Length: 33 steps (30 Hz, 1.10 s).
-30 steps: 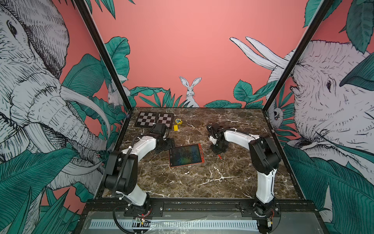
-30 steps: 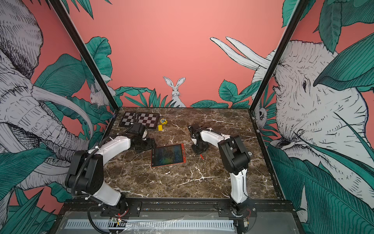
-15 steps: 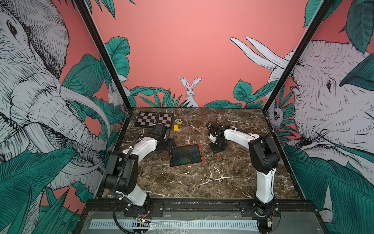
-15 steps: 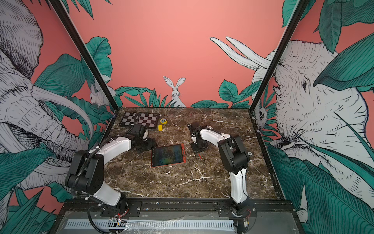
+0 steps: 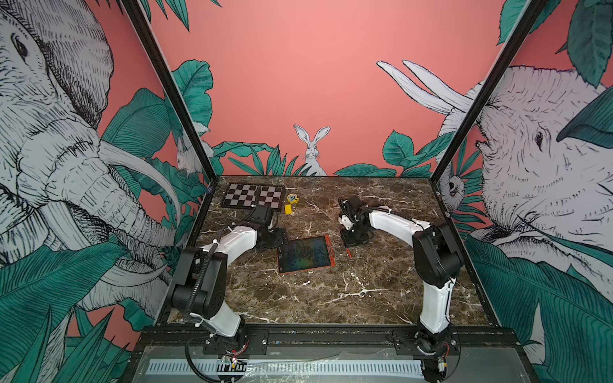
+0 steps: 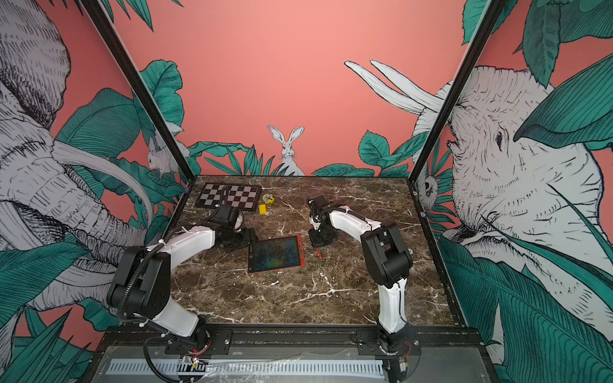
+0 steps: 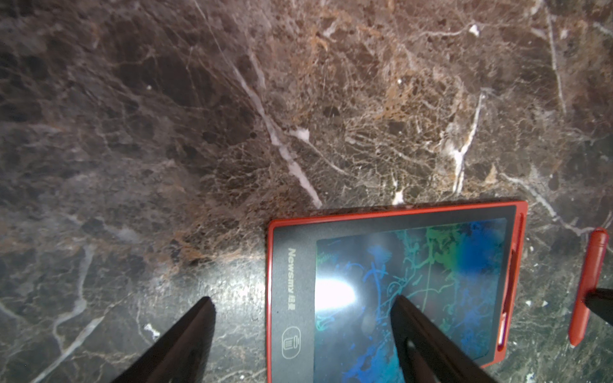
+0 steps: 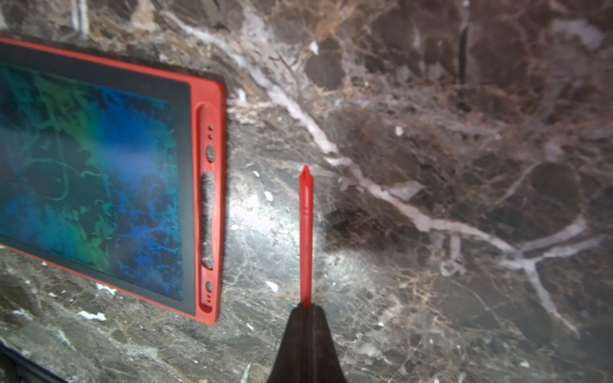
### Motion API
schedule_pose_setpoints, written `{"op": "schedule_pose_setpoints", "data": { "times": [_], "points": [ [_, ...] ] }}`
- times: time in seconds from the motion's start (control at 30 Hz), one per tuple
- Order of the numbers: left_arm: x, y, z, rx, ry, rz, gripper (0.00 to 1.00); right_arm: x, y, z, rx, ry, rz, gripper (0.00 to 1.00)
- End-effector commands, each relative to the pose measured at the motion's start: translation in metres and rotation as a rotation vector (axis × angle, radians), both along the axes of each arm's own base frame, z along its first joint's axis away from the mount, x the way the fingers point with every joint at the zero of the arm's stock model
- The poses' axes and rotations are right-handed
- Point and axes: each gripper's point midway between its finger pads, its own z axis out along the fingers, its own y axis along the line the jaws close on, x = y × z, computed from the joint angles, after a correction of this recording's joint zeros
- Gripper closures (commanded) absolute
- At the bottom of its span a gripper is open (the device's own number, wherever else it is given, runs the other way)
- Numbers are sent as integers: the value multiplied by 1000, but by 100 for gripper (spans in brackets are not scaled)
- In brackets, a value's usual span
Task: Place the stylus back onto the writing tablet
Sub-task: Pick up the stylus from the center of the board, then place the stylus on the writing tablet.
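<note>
The writing tablet (image 5: pixel 305 253) (image 6: pixel 275 253) lies flat on the marble table, orange-red frame round a dark screen with green-blue scribbles. The stylus (image 8: pixel 306 232), a thin red stick, points out of my right gripper (image 8: pixel 306 310), which is shut on its rear end. It sits low over the marble just right of the tablet (image 8: pixel 209 199), beside the empty slot in the frame. In both top views the stylus (image 5: pixel 348 253) (image 6: pixel 319 253) pokes out below the right gripper (image 5: pixel 346 244). My left gripper (image 7: pixel 302 303) is open, one finger over the screen, the other over the table beside the tablet (image 7: pixel 292 282).
A black-and-white chequered board (image 5: pixel 253 195) lies at the back left, with two small yellow objects (image 5: pixel 293 198) (image 5: pixel 288 208) beside it. Printed walls with black posts close in the table on three sides.
Hardly anything differs. Both arms stay about where they were, and the tablet has not moved.
</note>
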Motion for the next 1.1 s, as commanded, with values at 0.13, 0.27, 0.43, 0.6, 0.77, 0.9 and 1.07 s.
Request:
{"op": "schedule_pose_setpoints", "data": {
  "times": [0.13, 0.27, 0.43, 0.6, 0.77, 0.9, 1.07],
  "points": [
    [-4, 0, 6, -1, -25, 2, 14, 5, 34, 19, 182, 10, -32, 100],
    [-2, 0, 6, -3, -28, 0, 14, 8, 55, 21, 300, 37, -68, 100],
    [-2, 0, 7, -2, -32, 0, 14, 9, 69, 16, 345, 52, -85, 100],
    [-2, 0, 7, 0, -32, -2, 14, 7, 74, 8, 338, 69, -78, 100],
    [-4, 1, 4, 4, -26, 0, 15, 4, 72, -1, 311, 83, -78, 100],
    [-4, 3, 5, 9, -30, 3, 15, 1, 68, -6, 288, 86, -76, 100],
    [-4, 2, 6, 8, -32, 4, 15, -2, 61, -14, 251, 90, -72, 100]
  ]
}}
